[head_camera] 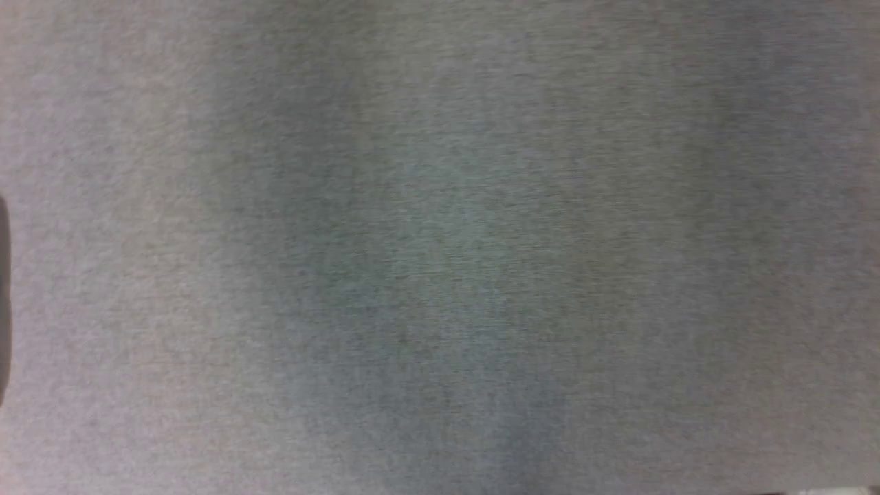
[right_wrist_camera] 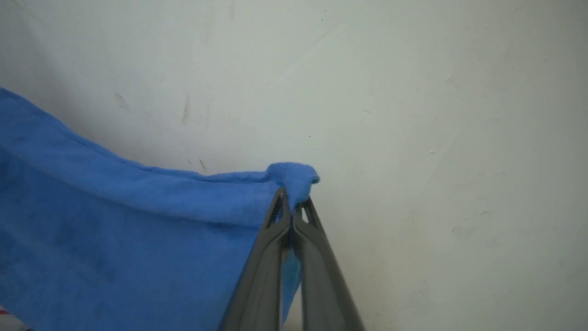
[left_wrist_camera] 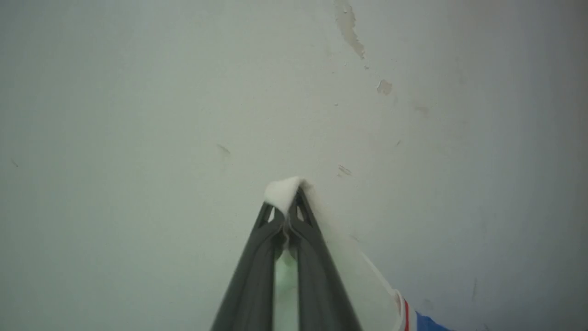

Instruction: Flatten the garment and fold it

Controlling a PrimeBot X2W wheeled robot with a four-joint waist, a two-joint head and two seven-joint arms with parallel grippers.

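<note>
Right gripper (right_wrist_camera: 291,203) clamps garment (right_wrist_camera: 138,220) — at fingertips.

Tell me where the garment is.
In the right wrist view the garment covers the lower left, pinched by the right gripper; the left gripper pinches its white part.

The left jaws pinch a white tuft of the garment (left_wrist_camera: 282,191) before a pale chipped surface (left_wrist_camera: 138,115)

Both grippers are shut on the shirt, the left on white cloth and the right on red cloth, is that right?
Not quite: the right gripper is shut on blue cloth of the garment, not red, as the right wrist view shows. The left gripper is indeed shut on white cloth.
</note>
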